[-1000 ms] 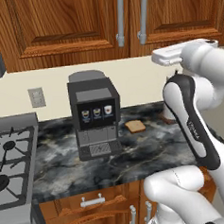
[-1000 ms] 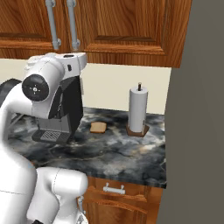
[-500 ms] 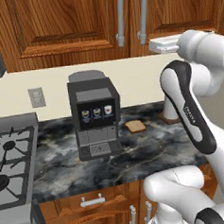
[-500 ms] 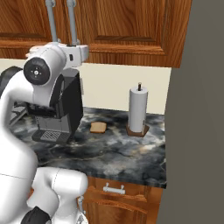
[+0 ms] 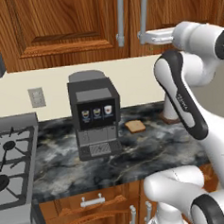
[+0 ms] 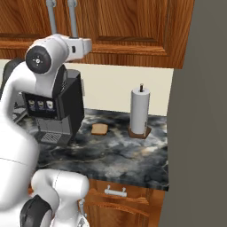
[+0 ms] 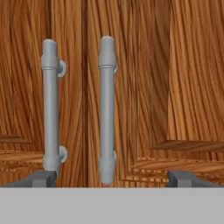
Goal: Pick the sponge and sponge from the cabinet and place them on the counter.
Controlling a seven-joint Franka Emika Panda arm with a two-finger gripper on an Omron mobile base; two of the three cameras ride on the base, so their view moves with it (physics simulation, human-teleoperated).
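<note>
Closed cabinet (image 7: 144, 87) doors, twin silver handles (image 7: 106, 109)

I see a reddish-brown grained cabinet (image 7: 175, 87) with silver-grey handles (image 7: 106, 109), a black counter (image 5: 150, 151) veined pale grey, a tan bread slice (image 6: 99, 129), and a dark, probably black, coffee machine (image 5: 94, 115).

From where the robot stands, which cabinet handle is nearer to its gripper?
On the closed cabinet above the coffee machine, two silver bar handles stand side by side. The right handle lies between the open gripper tips; the left handle lines up with one tip.
</note>
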